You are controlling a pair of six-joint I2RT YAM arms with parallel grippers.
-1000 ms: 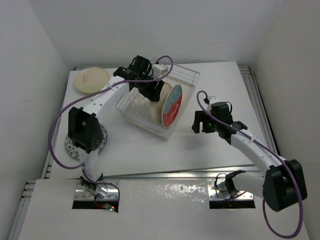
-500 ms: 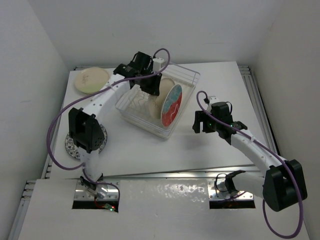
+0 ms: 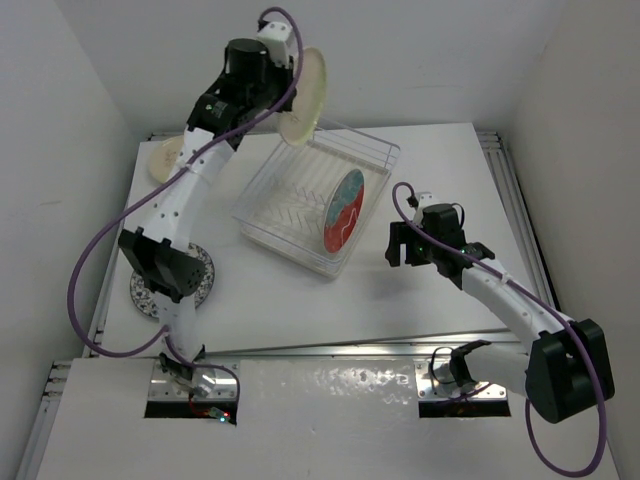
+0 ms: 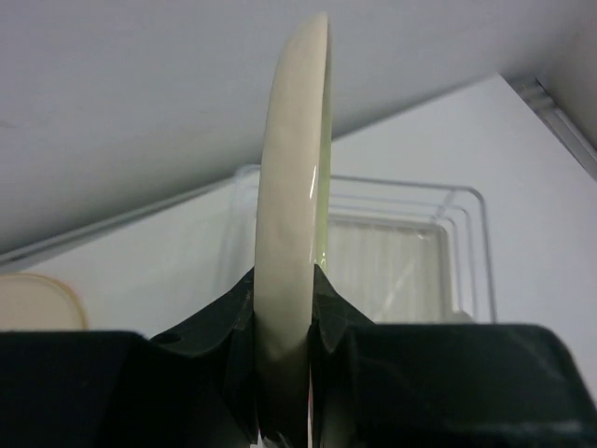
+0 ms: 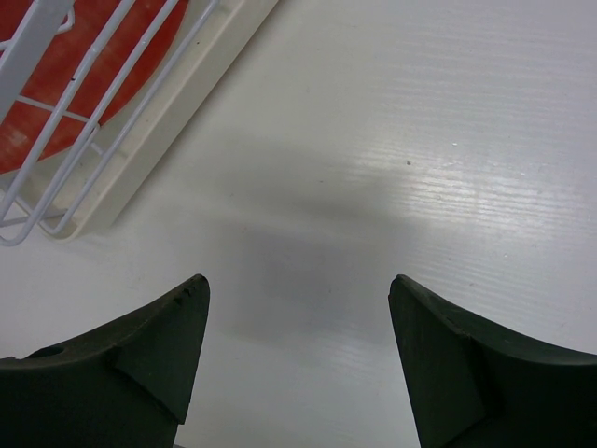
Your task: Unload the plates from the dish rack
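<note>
— Gripping what, that left claw (image 4: 284, 322)?

— A cream plate (image 4: 294, 159), by its rim. The fingers (image 4: 216, 336) pinch tight on either face, and the plate stands on edge between them, running straight up out of the grip.

— Where is that plate, then?

— High in the air, clear of the rack (image 3: 290, 255). From above, it hangs over the rack's far left corner, close to the back wall (image 3: 420, 60), with the left arm (image 3: 185, 190) stretched up to it.

— What sits in the rack?

— One red plate (image 3: 343, 208), red and teal, standing on edge in the slots toward the right side.

— And the rack itself?

— It lies at an angle near the middle of the surface (image 3: 430, 170). Its walls are white wire all round.

— The right claw (image 5: 298, 345)?

— Its jaws stand apart with nothing between them. It hovers low over bare surface just right of the rack. Its own camera catches the rack's corner at top left, with the red plate behind the wire.

— Any other plates?

— Two, both lying flat on the left of the surface. A flat plate (image 3: 165, 158), cream-coloured, is at the far left corner, partly hidden by the left arm. A patterned plate (image 3: 140, 297) lies nearer, under that arm's dark elbow joint.
</note>
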